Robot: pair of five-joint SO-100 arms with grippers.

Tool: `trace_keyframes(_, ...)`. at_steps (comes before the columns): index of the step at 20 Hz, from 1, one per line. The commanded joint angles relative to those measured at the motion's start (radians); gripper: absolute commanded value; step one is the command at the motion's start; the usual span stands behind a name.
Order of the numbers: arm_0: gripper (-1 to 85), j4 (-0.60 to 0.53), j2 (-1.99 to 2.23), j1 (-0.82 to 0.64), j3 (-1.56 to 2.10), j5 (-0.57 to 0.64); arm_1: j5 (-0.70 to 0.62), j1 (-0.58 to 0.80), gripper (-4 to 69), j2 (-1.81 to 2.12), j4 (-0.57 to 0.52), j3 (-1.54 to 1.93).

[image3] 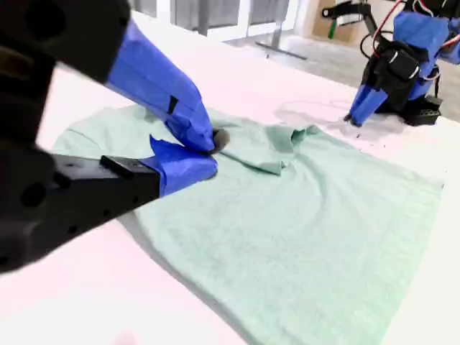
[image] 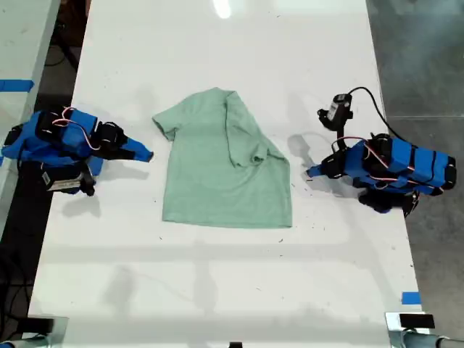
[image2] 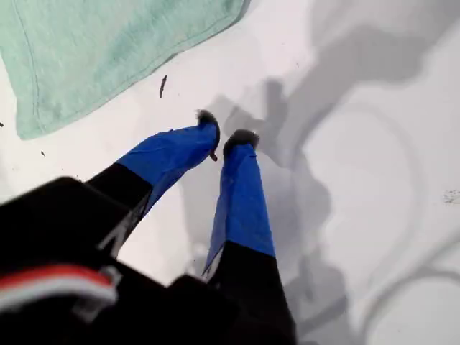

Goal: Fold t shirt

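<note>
The pale mint-green t shirt (image: 210, 170) lies in the middle of the white table (image: 217, 290), with its side on the exterior view's right folded over onto the body (image: 250, 141). My first gripper (image: 312, 172) rests low on the table just off the shirt's edge on the exterior view's right. Its blue fingers (image2: 241, 187) are open with nothing between them, and a shirt corner (image2: 93, 50) lies beyond them. My second gripper (image: 147, 154) sits at the exterior view's left, short of the sleeve (image: 163, 125). It is shut (image3: 208, 152) and holds nothing.
A small camera on a stalk (image: 336, 110) with a black cable stands behind the first arm. Blue tape marks sit at the exterior view's lower right (image: 410, 297) and far left (image: 14, 85). Dark floor borders the table on both sides.
</note>
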Motion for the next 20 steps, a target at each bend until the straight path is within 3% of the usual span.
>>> trace_keyframes(1, -0.2, 0.163, -0.456, -0.103, -0.426, 0.017, -0.017, -0.009, 5.0, 0.011, -0.018, 0.041)
trace_keyframes(3, -0.2, 0.339, -0.733, -0.264, -0.752, 0.150, -0.017, -0.009, 5.0, 0.011, -0.018, 0.041)
trace_keyframes(5, 0.1, 0.411, -0.957, -0.426, -0.977, 0.319, -0.017, -0.009, 5.0, 0.011, -0.018, 0.041)
trace_keyframes(7, 14.0, 0.410, -1.170, -0.546, -1.085, 0.439, -0.017, -0.009, 5.0, 0.011, -0.018, 0.041)
trace_keyframes(9, 20.5, 0.393, -1.374, -0.623, -1.137, 0.534, -0.017, -0.009, 4.9, 0.011, -0.018, 0.041)
trace_keyframes(16, 17.5, 0.178, -1.480, -0.879, -0.873, 0.653, -0.017, -0.009, 4.9, 0.011, -0.018, 0.041)
trace_keyframes(20, 16.7, 0.063, -1.548, -0.868, -0.758, 0.673, -0.017, -0.009, 4.9, 0.011, -0.018, 0.041)
